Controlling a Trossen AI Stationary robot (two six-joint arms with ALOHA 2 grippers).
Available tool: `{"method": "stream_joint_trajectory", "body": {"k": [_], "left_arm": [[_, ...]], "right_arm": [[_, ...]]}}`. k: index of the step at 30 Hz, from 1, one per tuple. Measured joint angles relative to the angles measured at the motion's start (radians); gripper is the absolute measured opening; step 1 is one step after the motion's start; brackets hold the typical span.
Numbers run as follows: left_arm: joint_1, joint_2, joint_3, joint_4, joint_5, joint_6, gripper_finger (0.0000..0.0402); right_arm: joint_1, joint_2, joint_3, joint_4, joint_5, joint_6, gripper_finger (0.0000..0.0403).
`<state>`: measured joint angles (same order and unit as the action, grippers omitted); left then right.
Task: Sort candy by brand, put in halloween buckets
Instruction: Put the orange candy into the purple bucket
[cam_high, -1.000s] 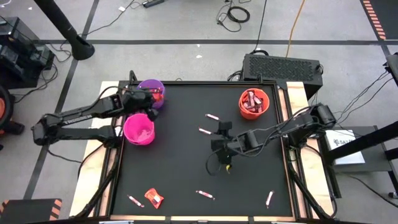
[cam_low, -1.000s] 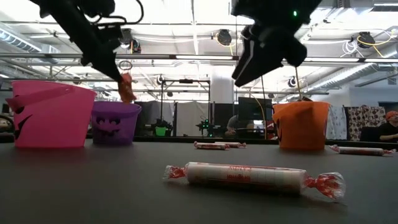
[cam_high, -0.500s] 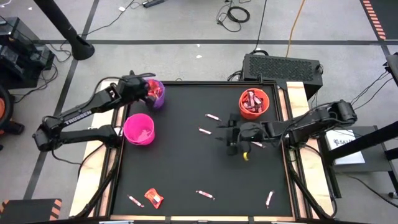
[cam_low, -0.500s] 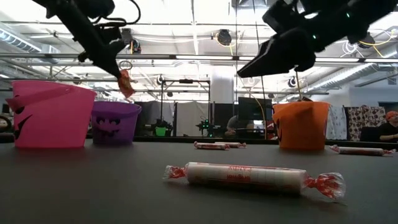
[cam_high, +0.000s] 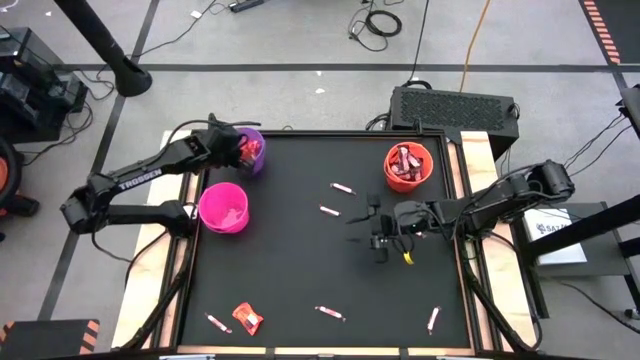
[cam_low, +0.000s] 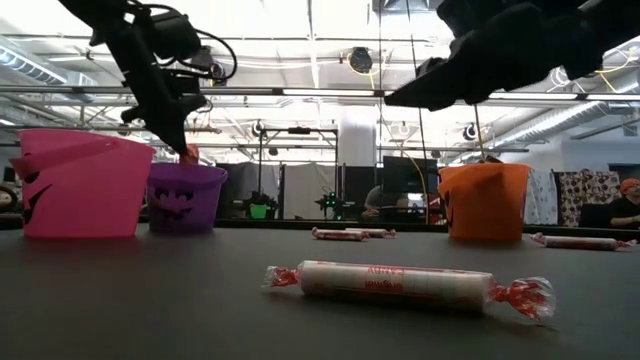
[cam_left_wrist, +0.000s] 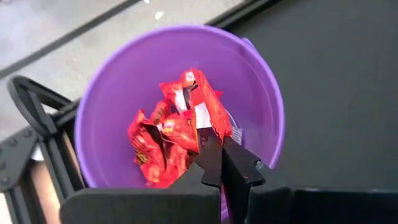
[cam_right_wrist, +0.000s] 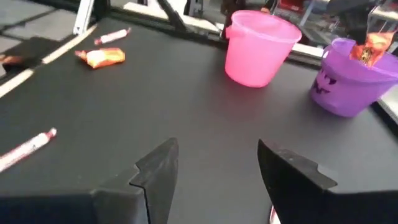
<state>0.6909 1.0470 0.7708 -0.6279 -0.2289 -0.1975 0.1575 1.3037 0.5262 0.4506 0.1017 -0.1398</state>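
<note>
L tool clamps red packet over purple bucket; R tool agape mid-table

Black table top, grey vented box behind it, floor cables

You see three upright buckets: purple, holding red packets, behind pink; orange, holding brown bars, well apart. Sticks lie scattered between.

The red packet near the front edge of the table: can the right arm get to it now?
Probably yes. The right gripper is open and empty above mid-table, and only bare table lies between it and the red packet.
</note>
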Motion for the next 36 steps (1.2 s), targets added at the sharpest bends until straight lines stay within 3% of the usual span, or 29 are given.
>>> {"method": "stream_joint_trajectory", "body": {"k": [6,18,23,30,36], "left_arm": [[-0.021,0.036,0.000,-0.003,0.019,-0.034,0.0026],[-0.046,0.038,0.002,-0.002,0.022,-0.072,0.0133],[-0.068,0.037,0.070,0.005,0.150,-0.090,0.0141],[-0.302,0.059,0.098,0.221,0.193,-0.058,0.0141],[-0.523,0.195,0.098,0.443,0.193,0.038,0.0141]], "right_arm": [[0.003,-0.003,0.000,-0.068,0.000,0.026,0.0212],[0.004,-0.002,0.000,-0.167,0.000,0.048,0.0212],[0.004,-0.002,0.000,-0.153,0.001,0.042,0.0212],[0.004,-0.002,0.000,-0.112,0.001,0.010,0.0212],[0.004,-0.002,0.000,-0.113,0.001,-0.003,0.0212]]}}
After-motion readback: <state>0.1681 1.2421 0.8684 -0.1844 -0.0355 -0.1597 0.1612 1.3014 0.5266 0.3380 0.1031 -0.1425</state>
